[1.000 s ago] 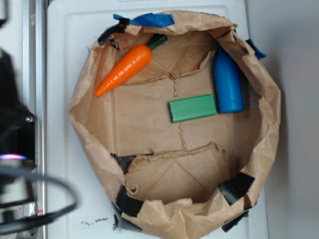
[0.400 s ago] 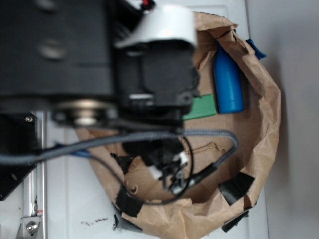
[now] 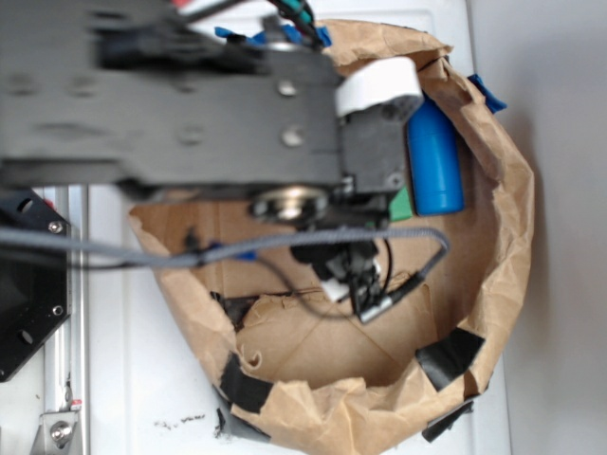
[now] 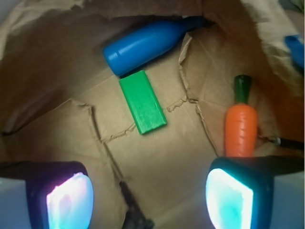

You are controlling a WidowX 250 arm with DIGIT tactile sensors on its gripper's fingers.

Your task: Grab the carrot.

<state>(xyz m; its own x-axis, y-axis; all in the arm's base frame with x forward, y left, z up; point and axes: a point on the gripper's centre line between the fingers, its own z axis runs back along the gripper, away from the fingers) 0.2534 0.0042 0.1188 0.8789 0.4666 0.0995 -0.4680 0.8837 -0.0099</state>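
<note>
In the paper bag (image 4: 57,52): one carrot (image 4: 241,129), one bottle (image 4: 143,44), one block (image 4: 142,101)
Carrot axis: stem far, tip near
Hand (image 4: 150,200): wide, empty

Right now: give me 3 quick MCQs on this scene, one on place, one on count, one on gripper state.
1. In the wrist view, the green block lies:
A) beside the blue bottle
B) on the carrot
C) outside the paper bag

2. Loose objects in the bag:
A) two
B) three
C) five

3. The gripper is:
A) shut on the carrot
B) shut on the block
C) open, holding nothing

Answers: 1 A, block sits right next to the bottle. 2 B, bottle, block and carrot. 3 C, fingers are wide apart with bare paper between.
</note>
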